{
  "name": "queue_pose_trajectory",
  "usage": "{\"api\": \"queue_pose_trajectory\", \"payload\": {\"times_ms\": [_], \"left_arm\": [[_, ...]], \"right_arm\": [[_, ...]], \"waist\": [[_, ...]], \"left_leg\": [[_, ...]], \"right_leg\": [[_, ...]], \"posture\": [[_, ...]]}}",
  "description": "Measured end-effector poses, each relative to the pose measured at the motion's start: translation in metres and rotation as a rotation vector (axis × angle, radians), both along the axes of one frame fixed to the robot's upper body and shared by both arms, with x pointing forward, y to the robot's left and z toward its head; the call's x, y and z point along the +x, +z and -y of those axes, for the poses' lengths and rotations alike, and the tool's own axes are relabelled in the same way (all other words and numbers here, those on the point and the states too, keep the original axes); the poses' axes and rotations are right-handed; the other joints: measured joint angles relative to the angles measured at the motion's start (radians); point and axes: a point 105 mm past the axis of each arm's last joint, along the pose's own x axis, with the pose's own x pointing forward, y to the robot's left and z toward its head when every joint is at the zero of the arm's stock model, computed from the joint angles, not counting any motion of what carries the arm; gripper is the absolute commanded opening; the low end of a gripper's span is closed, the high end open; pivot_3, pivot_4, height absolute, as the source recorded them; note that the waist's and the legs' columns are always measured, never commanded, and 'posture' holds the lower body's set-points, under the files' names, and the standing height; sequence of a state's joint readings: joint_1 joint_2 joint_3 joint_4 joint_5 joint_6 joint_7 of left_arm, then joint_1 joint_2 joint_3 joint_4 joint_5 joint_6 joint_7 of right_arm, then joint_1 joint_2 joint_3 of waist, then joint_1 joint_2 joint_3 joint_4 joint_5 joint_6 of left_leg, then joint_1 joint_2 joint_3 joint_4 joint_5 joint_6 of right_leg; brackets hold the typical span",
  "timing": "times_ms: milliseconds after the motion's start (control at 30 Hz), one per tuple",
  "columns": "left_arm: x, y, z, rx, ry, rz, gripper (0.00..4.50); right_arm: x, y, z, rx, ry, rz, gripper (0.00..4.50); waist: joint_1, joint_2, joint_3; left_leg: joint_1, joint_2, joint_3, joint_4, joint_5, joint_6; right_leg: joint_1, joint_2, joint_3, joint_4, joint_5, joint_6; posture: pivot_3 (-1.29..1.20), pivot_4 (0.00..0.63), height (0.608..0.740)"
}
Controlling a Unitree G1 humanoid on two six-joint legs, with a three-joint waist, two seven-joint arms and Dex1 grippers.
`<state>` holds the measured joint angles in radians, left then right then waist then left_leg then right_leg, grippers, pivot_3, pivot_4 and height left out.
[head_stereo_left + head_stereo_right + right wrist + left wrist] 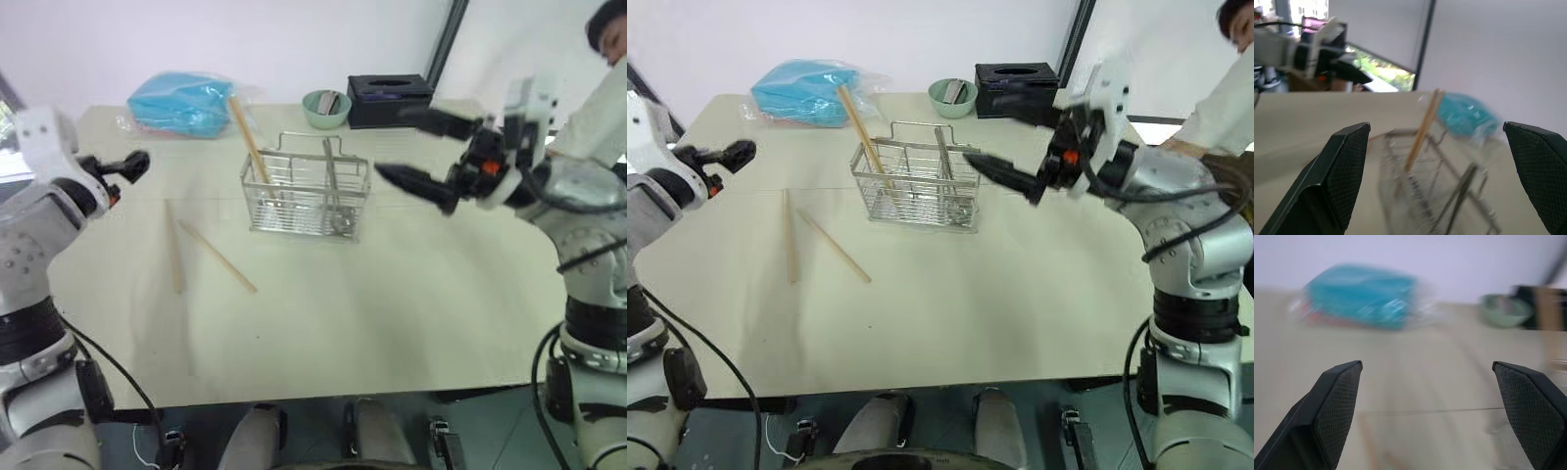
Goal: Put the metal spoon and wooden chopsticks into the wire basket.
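Observation:
The wire basket (307, 192) stands mid-table, toward the back. Two wooden chopsticks lean in the basket's left end, sticking up and out. Two more chopsticks (176, 251) (218, 258) lie flat on the table to the basket's front left. A thin grey piece that looks like the metal spoon (330, 172) stands tilted in the basket's right part. My right gripper (389, 144) hovers open and empty just right of the basket. Out by the table's left edge, my left gripper (132, 166) is raised, and its fingers (1337, 401) are spread wide on nothing.
A blue plastic bag (181, 103) lies at the back left. A green bowl (326, 108) and a black tissue box (389, 98) sit behind the basket. A person (605, 88) stands at the far right. The table's front edge (323, 397) is near me.

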<state>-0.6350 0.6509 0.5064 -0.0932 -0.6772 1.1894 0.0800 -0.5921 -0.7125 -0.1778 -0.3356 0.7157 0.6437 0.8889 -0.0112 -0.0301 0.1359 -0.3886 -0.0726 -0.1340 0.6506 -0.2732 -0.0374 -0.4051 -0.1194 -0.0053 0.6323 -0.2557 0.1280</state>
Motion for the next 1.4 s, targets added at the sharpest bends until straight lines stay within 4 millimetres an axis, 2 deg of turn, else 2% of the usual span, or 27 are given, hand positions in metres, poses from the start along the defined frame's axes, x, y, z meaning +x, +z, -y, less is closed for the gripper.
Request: {"api": "queue_pose_trajectory", "payload": {"times_ms": [167,533,700,900,1000,1233,1400], "left_arm": [[0.006,-0.044,-0.007,-0.042,0.092,-0.217,4.50],[0.016,-0.102,0.014,-0.050,0.013,-0.438,4.50],[0.018,-0.113,0.016,-0.036,-0.007,-0.478,4.50],[0.028,-0.116,0.026,-0.021,-0.052,-0.478,4.50],[0.033,-0.118,0.027,-0.025,-0.052,-0.476,3.61],[0.037,-0.120,0.023,-0.029,-0.029,-0.482,0.10],[0.039,-0.120,0.022,-0.052,-0.011,-0.475,0.03]], "right_arm": [[-0.015,-0.021,-0.006,-0.006,0.023,-0.075,4.49],[-0.028,-0.035,-0.017,0.048,-0.007,-0.143,4.49],[-0.029,-0.039,-0.016,0.064,-0.032,-0.164,4.49],[-0.029,-0.038,-0.018,0.102,-0.047,-0.171,4.49],[-0.028,-0.038,-0.017,0.110,-0.057,-0.173,4.50],[-0.026,-0.038,-0.015,0.123,-0.081,-0.173,4.50],[-0.026,-0.037,-0.014,0.130,-0.089,-0.170,4.50]], "waist": [[0.002,0.000,0.000],[0.005,-0.002,-0.001],[0.005,-0.002,-0.001],[0.024,-0.001,-0.003],[0.029,0.000,-0.004],[0.030,0.000,-0.005],[0.027,0.000,-0.005]], "left_leg": [[0.000,0.000,0.000,0.000,0.000,-0.001],[-0.002,0.000,0.000,0.000,0.000,-0.001],[-0.002,0.000,0.000,0.000,0.000,-0.001],[-0.001,0.000,0.000,0.000,0.000,-0.001],[0.000,0.000,0.000,0.000,0.000,-0.001],[0.000,-0.001,0.000,0.000,0.000,-0.001],[0.000,-0.001,0.000,0.000,0.000,-0.001]], "right_leg": [[-0.001,0.000,0.000,0.000,0.000,0.000],[-0.002,-0.002,0.000,0.000,0.000,0.000],[-0.002,-0.002,0.000,0.000,0.000,0.000],[-0.001,-0.003,0.000,0.000,0.000,0.000],[-0.001,-0.003,0.000,0.000,0.000,0.000],[0.000,-0.003,0.000,0.000,0.000,0.000],[0.000,-0.003,0.000,0.000,0.000,0.000]], "posture": [[0.00,0.150,0.654],[0.00,0.150,0.654],[0.00,0.150,0.654],[0.00,0.150,0.654],[0.00,0.150,0.654],[0.00,0.150,0.654],[0.00,0.150,0.654]]}}
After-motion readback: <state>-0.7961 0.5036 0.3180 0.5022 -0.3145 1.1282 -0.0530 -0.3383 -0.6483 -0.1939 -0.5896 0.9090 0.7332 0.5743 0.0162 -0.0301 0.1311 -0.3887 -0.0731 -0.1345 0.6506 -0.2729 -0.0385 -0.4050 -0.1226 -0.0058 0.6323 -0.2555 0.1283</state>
